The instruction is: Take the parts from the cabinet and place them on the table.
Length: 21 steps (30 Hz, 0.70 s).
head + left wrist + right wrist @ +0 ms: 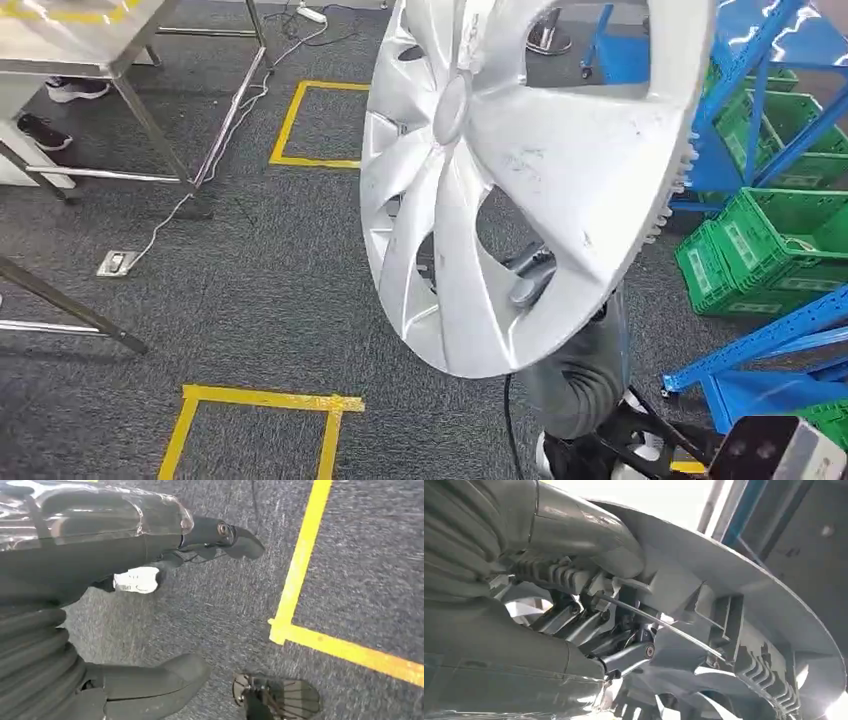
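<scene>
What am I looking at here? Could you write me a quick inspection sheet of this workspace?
Surface: grey carpet with yellow tape squares.
Job's things: silver wheel cover, held up off the floor, tilted.
Clutter: green crates in the blue rack.
Hands: right hand grips the wheel cover from behind; left hand hangs over the carpet, holding nothing.
Cables: white cable trailing across the floor.
Surroundings: metal table; a person's shoes beside it.
</scene>
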Motion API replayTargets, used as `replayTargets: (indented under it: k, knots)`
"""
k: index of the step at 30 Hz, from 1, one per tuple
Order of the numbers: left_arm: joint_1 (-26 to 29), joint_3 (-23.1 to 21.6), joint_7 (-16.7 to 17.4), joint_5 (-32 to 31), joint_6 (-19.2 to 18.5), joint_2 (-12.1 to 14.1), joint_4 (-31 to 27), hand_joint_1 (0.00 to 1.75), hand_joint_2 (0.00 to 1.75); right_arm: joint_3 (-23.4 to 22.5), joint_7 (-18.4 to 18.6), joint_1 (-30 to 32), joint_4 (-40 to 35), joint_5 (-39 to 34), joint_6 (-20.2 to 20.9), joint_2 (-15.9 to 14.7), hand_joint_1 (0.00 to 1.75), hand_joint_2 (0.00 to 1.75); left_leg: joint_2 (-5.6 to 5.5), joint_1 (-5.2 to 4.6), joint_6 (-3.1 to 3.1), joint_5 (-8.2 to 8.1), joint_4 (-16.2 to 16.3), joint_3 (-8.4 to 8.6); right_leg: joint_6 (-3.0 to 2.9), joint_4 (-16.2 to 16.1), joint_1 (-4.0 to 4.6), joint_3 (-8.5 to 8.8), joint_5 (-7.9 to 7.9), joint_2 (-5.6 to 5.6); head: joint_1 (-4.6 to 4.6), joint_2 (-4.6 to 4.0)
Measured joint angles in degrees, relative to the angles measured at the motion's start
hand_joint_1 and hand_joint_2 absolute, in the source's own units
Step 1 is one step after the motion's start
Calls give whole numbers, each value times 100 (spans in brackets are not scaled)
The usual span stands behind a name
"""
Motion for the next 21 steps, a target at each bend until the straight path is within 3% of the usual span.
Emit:
replayTargets:
  k: [2, 3, 4, 5, 6, 7, 8, 9, 10, 12, 13, 14, 17, 18, 19, 20, 21]
  knots:
    - [3, 0, -7, -54, -9, 11, 0, 0, 175, 28, -24, -28, 46, -20, 13, 24, 175, 175, -129, -17, 73, 8, -10, -17, 59, -20, -36, 33, -14, -97, -4, 0]
    - [-8, 0, -29, -68, -11, 15, 0, 0, 175, 37, -35, -48, 48, -39, 9, 46, 175, 175, -220, 9, 117, 24, -33, 18, 107, 5, -69, 23, -93, -27, 7, 0]
    - [-12, 0, -53, -76, -18, 15, 0, 0, 175, 46, -44, -52, 61, -52, 4, 48, 175, 175, -273, 2, 149, 25, -34, 24, 107, 187, -89, -25, -238, 240, 37, 0]
    - [-22, 0, -74, -81, -26, 20, 0, 0, 175, 55, -63, -45, 66, -57, 2, 48, 175, 175, -345, -5, 181, 25, -33, 27, 97, 585, -88, -197, -463, 411, 74, 0]
    - [-31, 0, -109, -81, -31, 22, 0, 0, 175, 66, -77, -34, 79, -57, -4, 46, 175, 175, -418, -17, 194, 26, -32, 29, 87, 1057, -80, -420, -669, 496, 94, 0]
    - [-31, 0, -153, -81, -42, 26, 0, 0, 175, 74, -87, -29, 90, -57, -15, 42, 175, 175, -489, -43, 214, 26, -31, 31, 75, 1498, -76, -646, -820, 534, 138, 0]
    - [-26, -4, -206, -81, -48, 31, 0, 0, 175, 85, -96, -26, 107, -57, -31, 44, 175, 175, -584, -70, 227, 26, -30, 35, 49, 1805, -73, -826, -861, 547, 177, 0]
    - [-24, -9, -253, -81, -52, 37, 0, 0, 175, 96, -98, -11, 124, -57, -50, 44, 175, 175, -674, -92, 228, 25, -28, 48, 9, 1791, -58, -855, -742, 555, 181, 0]
    - [-22, -11, -282, -81, -55, 42, 0, 0, 175, 98, -101, 9, 127, -55, -70, 42, 175, 175, -762, -107, 232, 25, -28, 63, -37, 1551, -36, -777, -518, 571, 192, 0]
    - [-23, -24, -326, -81, -57, 41, 0, 0, 175, 98, -105, 20, 127, -52, -90, 42, 175, 175, -933, -120, 232, 25, -29, 102, -146, 622, 23, -404, 58, 711, 210, 0]
    - [-21, -26, -334, -81, -59, 39, 0, 0, 175, 96, -107, 18, 127, -52, -98, 42, 175, 175, -989, -101, 231, 26, -39, 98, -206, 265, 50, -266, 161, 954, 210, 0]
    - [-29, -28, -345, -81, -59, 31, 0, 0, 175, 96, -111, 32, 127, -52, -101, 42, 175, 175, -1077, -112, 210, 35, -17, 65, -231, 162, 22, -212, 161, 1068, 173, 0]
    - [-6, -31, -409, -83, -61, 33, 2, 0, 175, 96, -127, 39, 120, -50, -109, 42, 175, 175, -1265, -58, 101, 105, -61, 4, -240, 48, 64, -165, 136, 882, 218, 0]
    - [-5, -31, -448, -81, -57, 55, 0, 0, 175, 94, -127, 42, 118, -48, -118, 42, 175, 175, -1256, -92, 92, 100, -69, 7, -234, -75, 4, -118, 196, 780, 216, 0]
    - [7, -31, -481, -81, -57, 35, 4, 0, 175, 96, -122, 51, 118, -46, -136, 44, 175, 175, -776, -136, 69, 1, 6, -21, -236, -156, 11, -53, 230, 714, 201, 0]
    - [-3, -31, -542, -79, -44, 44, 4, 0, 175, 85, -122, 75, 98, -31, -173, 44, 175, 175, -521, -110, 24, -215, 282, -147, -265, -194, 13, -33, 247, 640, 85, 0]
    - [-16, -31, -577, -79, -26, 41, 4, 0, 175, 72, -107, 90, 74, -13, -201, 37, 175, 175, -494, -59, -24, -441, 703, -345, -263, -194, 15, -38, 246, 560, 79, 0]
